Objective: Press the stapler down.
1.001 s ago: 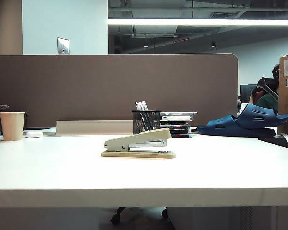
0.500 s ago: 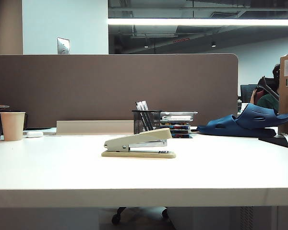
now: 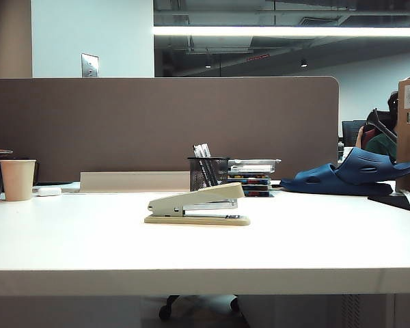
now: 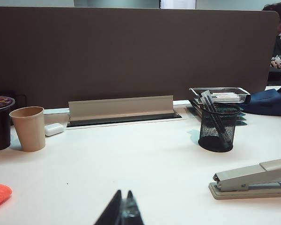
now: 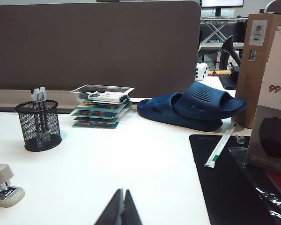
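Note:
The beige-grey stapler [image 3: 198, 205] lies on the white table [image 3: 89, 246] near its middle, top arm raised and sloping up to the right. Its hinge end also shows in the left wrist view [image 4: 253, 180], and its front tip in the right wrist view [image 5: 2, 187]. My left gripper [image 4: 123, 193] hovers over bare table well short of the stapler, fingers together and holding nothing. My right gripper [image 5: 121, 191] is likewise shut and empty, off to the stapler's other side. Neither arm appears in the exterior view.
Behind the stapler stand a black mesh pen cup [image 3: 207, 173] and a stack of clear trays [image 3: 251, 176]. A paper cup [image 3: 18, 179] and a small white block [image 3: 49, 191] are far left. Blue slippers [image 3: 352, 174], a cardboard box [image 5: 257, 65] and a black mat [image 5: 234, 187] lie right.

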{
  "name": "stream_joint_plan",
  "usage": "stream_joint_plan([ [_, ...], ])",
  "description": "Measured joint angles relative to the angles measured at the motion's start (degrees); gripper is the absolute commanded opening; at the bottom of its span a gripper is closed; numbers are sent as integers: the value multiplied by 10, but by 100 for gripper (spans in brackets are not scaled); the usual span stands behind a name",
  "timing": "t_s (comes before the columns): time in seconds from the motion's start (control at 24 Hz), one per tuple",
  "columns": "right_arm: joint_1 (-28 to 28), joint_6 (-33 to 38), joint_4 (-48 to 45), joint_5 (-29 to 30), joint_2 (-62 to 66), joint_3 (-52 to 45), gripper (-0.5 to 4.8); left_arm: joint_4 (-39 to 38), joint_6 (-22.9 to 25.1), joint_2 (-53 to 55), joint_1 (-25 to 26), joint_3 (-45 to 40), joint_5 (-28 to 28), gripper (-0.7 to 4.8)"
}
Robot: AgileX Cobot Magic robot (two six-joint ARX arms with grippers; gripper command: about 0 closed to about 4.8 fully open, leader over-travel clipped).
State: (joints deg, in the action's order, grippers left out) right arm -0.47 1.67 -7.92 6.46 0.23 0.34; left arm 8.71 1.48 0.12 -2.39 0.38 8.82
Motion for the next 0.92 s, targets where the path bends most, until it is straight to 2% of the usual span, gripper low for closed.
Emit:
stream_joint_plan([
  [0.92, 0, 0, 0, 0, 0, 0, -9, -21, 0, 0, 0, 0, 0, -5],
])
